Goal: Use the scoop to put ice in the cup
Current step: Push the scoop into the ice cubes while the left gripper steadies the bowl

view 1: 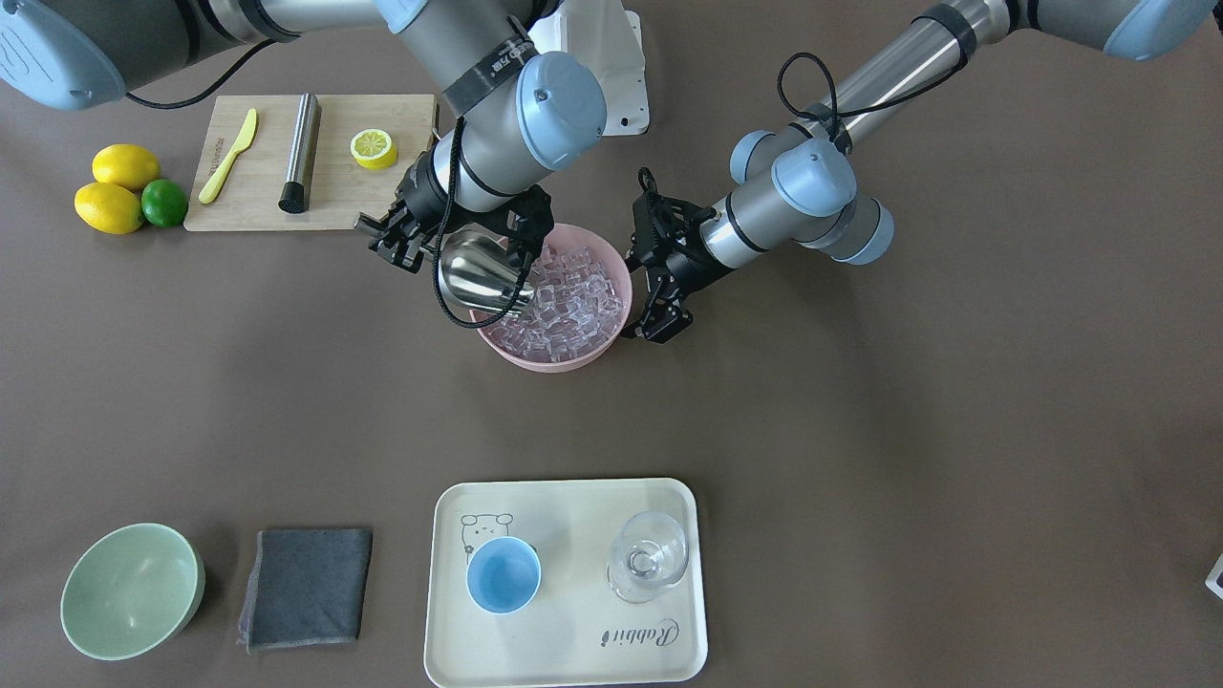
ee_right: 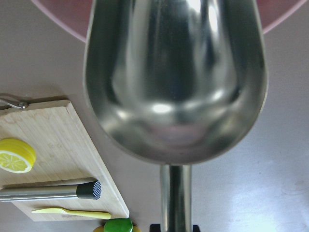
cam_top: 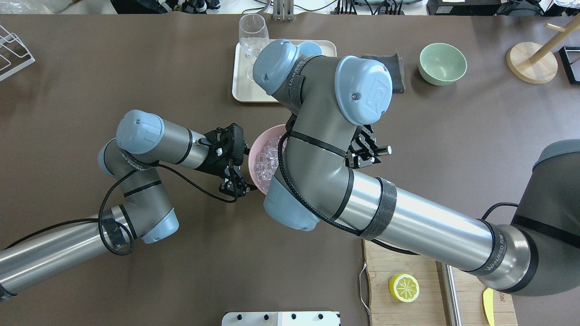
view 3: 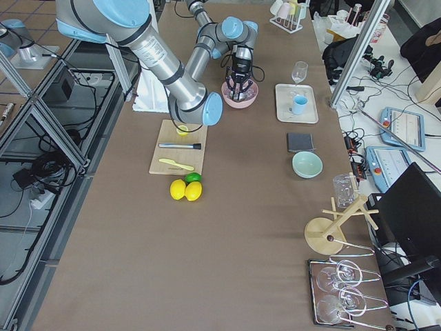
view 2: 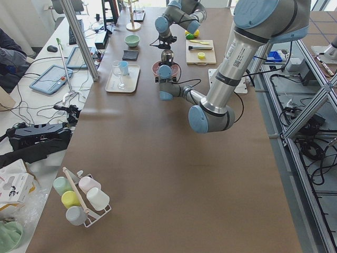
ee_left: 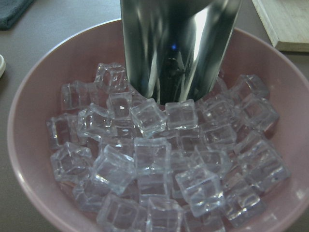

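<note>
Right claw (view 1: 406, 234) clamps the stiff steel scoop (view 1: 482, 277) by its rod handle, a sound hold; its trough meets slippery, light ice (view 1: 573, 296) in the pink bowl (view 1: 545, 361). Left claw (view 1: 653, 294) gapes just beside the bowl. The cup (view 1: 504, 573) stands well apart, on the tray (view 1: 573, 659).

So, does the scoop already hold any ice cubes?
No, in the right wrist view the scoop shows only bare shiny steel across its whole trough, with nothing lying inside.
</note>
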Action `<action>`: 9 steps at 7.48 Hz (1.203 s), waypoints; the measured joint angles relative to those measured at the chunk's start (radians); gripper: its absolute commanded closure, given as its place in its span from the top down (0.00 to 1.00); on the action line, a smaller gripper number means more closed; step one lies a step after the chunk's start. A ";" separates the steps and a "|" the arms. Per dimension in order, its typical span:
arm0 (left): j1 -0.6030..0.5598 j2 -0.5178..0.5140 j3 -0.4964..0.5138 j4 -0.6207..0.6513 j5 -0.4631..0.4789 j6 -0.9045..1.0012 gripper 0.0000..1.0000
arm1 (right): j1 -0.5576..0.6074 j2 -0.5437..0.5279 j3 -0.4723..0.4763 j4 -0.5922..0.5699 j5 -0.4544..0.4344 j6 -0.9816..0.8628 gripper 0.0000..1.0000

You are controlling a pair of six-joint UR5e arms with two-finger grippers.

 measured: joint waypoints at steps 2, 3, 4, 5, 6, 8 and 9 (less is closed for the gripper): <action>0.000 0.000 0.000 0.000 -0.001 0.000 0.98 | -0.001 0.002 -0.011 0.020 0.005 0.027 0.00; 0.000 0.000 0.000 -0.001 -0.001 0.000 0.98 | -0.001 0.002 -0.025 0.044 0.007 0.040 0.00; 0.000 0.000 0.000 -0.001 -0.001 0.000 0.98 | -0.001 0.003 -0.037 0.068 0.007 0.047 0.00; 0.000 0.001 -0.001 -0.001 -0.001 0.000 0.98 | -0.001 0.003 -0.044 0.086 0.007 0.051 0.00; 0.000 0.001 -0.001 -0.001 -0.002 0.000 0.98 | -0.001 0.001 -0.046 0.107 0.008 0.054 0.00; 0.000 0.002 -0.001 -0.001 -0.001 0.000 0.98 | -0.001 -0.003 -0.047 0.146 0.016 0.074 0.00; 0.000 0.002 -0.001 -0.001 -0.001 0.000 0.98 | -0.001 -0.006 -0.047 0.157 0.018 0.106 0.00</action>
